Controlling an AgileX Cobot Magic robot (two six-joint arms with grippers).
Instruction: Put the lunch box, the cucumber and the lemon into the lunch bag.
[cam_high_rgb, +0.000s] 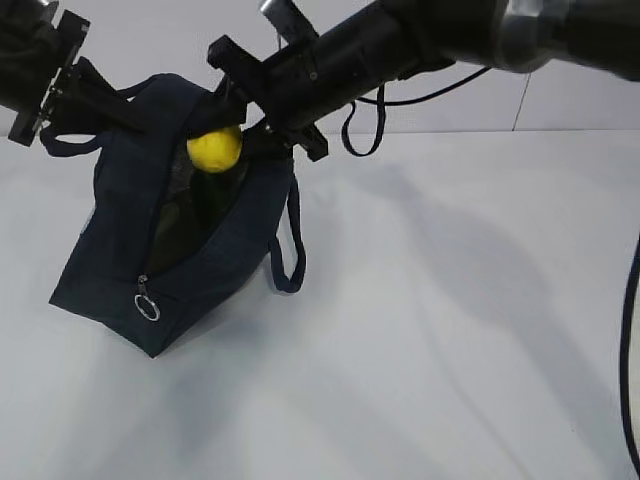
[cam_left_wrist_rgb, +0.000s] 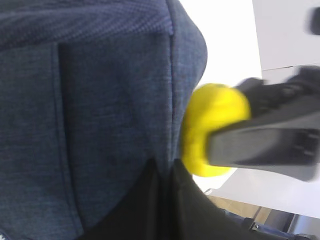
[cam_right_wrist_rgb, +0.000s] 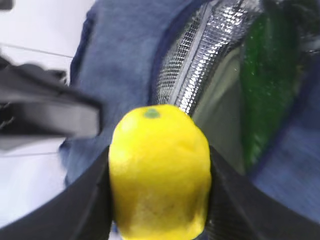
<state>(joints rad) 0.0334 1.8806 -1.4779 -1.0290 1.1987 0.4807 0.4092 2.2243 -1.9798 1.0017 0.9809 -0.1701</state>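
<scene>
The navy lunch bag (cam_high_rgb: 190, 260) stands at the left with its top open and its silver lining (cam_right_wrist_rgb: 197, 65) showing. My right gripper (cam_high_rgb: 225, 135) is shut on the yellow lemon (cam_high_rgb: 215, 150), holding it just over the bag's opening; the lemon fills the space between the fingers in the right wrist view (cam_right_wrist_rgb: 157, 170). The dark green cucumber (cam_right_wrist_rgb: 267, 85) lies inside the bag. My left gripper (cam_high_rgb: 120, 105) is shut on the bag's far upper edge, and its dark fingers (cam_left_wrist_rgb: 150, 210) pinch the fabric. The lunch box is hidden.
The bag's silver ring pull (cam_high_rgb: 147, 307) hangs at its near end and a loop handle (cam_high_rgb: 290, 240) droops on the right side. A white table (cam_high_rgb: 450, 330) stretches to the right. A black cable (cam_high_rgb: 365, 125) hangs from the right arm.
</scene>
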